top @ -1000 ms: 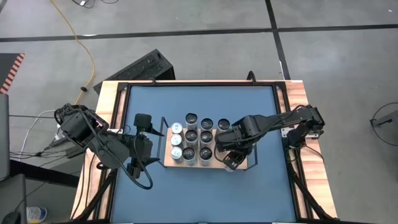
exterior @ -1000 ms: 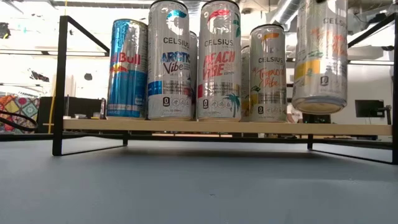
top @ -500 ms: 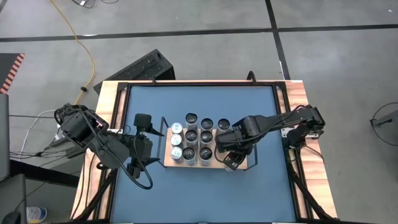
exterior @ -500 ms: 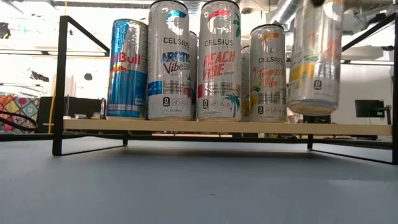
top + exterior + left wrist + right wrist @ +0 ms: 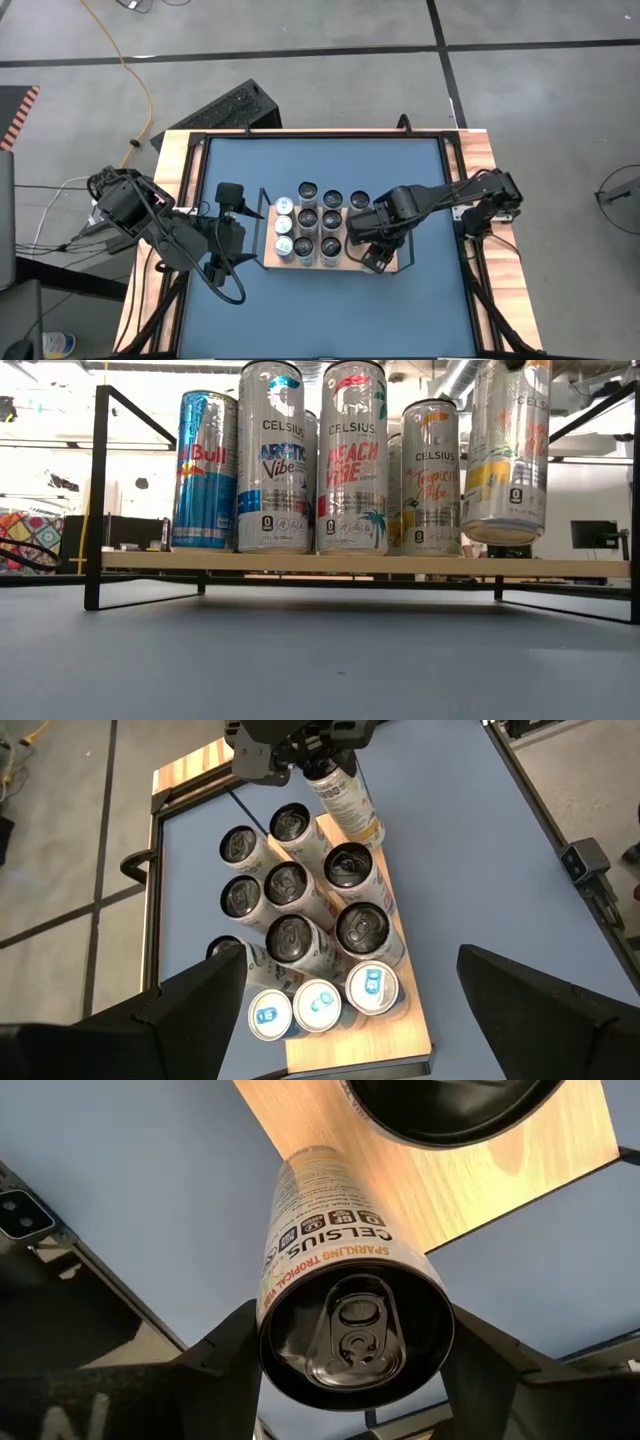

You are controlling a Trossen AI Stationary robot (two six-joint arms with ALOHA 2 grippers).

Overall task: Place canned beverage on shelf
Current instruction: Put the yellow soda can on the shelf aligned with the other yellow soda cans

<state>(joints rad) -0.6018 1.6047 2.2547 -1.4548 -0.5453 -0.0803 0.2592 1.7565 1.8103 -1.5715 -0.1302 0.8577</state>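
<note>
Blue surface [image 5: 330,180] stretches under both my arms, framed by pale wood, with grey floor beyond. On it stands the shelf [image 5: 395,262], a light-wood board in a thin black wire frame.

My right claw [image 5: 372,252] grips a Celsius can [image 5: 507,455] near its top, and the can hangs a little tilted over the bare end of the board. From table height, its base is clearly above the wood, not touching it, just beside the can with the orange top [image 5: 431,478]. In the left wrist view the held can [image 5: 346,802] leans over the board's far corner.

My left claw [image 5: 345,1010] waits off the other end of the shelf, fingers spread wide, holding nothing.

As I judge it, the job is nearly done: the can is carried and over the shelf; what is left is to square it up, lower it onto the wood and let go.

The shelf already holds eleven cans, as far as I can count: eight dark-topped ones [image 5: 288,883] in rows, and three shorter ones with pale lids [image 5: 320,1003] at the end nearest my left claw. One of them is a Red Bull [image 5: 206,470].
</note>
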